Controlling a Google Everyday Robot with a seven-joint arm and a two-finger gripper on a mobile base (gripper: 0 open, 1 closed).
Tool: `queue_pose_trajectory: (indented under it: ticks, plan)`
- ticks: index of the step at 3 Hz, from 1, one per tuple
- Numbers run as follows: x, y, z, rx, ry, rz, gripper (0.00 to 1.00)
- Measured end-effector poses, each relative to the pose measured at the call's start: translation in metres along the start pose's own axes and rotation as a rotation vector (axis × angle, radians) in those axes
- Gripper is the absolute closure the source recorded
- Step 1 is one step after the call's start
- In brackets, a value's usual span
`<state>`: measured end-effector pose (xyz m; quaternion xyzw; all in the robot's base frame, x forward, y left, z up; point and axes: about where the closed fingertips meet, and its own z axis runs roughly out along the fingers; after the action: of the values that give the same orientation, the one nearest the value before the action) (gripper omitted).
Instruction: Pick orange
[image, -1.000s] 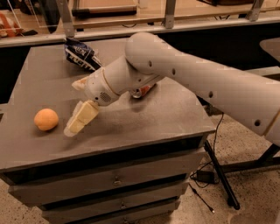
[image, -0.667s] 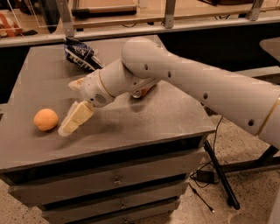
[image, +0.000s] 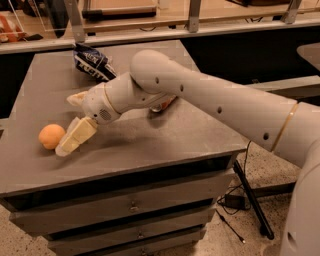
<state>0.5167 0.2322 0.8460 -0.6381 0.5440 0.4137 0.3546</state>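
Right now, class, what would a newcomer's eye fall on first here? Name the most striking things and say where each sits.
The big white arm sweeps in from the right across the grey cabinet top. Its open gripper sits near the left edge, right beside the orange. A dark snack bag lies at the back.

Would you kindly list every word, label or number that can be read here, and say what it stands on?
White print on the dark blue snack bag: too blurred to read.
The soda can: mostly hidden behind the arm, nothing legible.
The orange and the gripper beside it: no text.
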Motion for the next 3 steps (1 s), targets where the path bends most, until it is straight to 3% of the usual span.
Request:
queue_pose_trajectory:
  ticks: [1, 2, 3]
  plan:
    - [-0.001, 0.004, 0.010, -0.050, -0.025, -0.004, 0.00]
    - [-0.005, 0.009, 0.016, -0.090, -0.035, -0.012, 0.15]
    - [-0.009, 0.013, 0.021, -0.121, -0.037, -0.020, 0.39]
